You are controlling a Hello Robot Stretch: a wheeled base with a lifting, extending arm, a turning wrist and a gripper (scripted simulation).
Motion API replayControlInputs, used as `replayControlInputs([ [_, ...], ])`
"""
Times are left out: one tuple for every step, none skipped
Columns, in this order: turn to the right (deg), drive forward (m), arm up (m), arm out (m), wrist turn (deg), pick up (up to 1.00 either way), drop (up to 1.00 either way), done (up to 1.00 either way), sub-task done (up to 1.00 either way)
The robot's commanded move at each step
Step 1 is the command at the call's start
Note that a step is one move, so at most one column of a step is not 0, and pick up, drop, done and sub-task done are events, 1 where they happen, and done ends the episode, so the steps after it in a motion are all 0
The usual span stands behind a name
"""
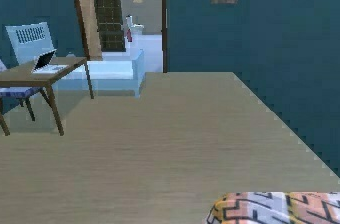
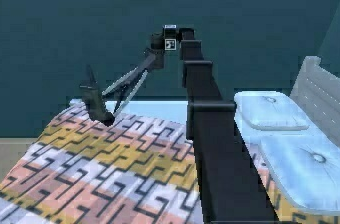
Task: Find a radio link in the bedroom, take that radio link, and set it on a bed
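In the forward view, a chair (image 1: 10, 92) with a blue seat stands at the far left, tucked against a wooden desk (image 1: 23, 78). A laptop (image 1: 46, 62) sits on the desktop near its far right corner, lid up. Behind the desk a pale blue slatted frame (image 1: 28, 40) stands against the dark teal wall (image 1: 268, 50). Right of the desk a low pale blue block (image 1: 113, 72) rests on the floor (image 1: 158, 140). Beyond it a brown door (image 1: 88, 28) stands swung back beside a doorway (image 1: 143, 30) into a brighter room. The wood floor runs on to the right, and a corner of the bed (image 1: 288, 210) pokes in at the bottom right. In the arm side view, a strip of floor shows at the lower left, then the patterned quilt (image 2: 108, 165) spreads across the bed. The gripper (image 2: 100, 103) reaches down and left from the markers (image 2: 170, 40), ending over the quilt's far left edge. A small dark lump (image 2: 95, 92) shows at the finger ends; I cannot tell whether it is the radio link or part of the tool. Nor can I tell whether the gripper holds anything, since the quilt lies behind it. The arm (image 2: 213, 130) rises from the bottom edge across the bed. Right of it, two pale blue pillows (image 2: 268, 110) lie against a light headboard (image 2: 333, 95).
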Motion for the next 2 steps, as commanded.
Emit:
replayControlInputs([
  [0.0, 0.0, 0.0, 0.0, 45.0, 0.0, 0.0, 0.0, 0.0],
  [0.0, 0.0, 0.0, 0.0, 45.0, 0.0, 0.0, 0.0, 0.0],
])
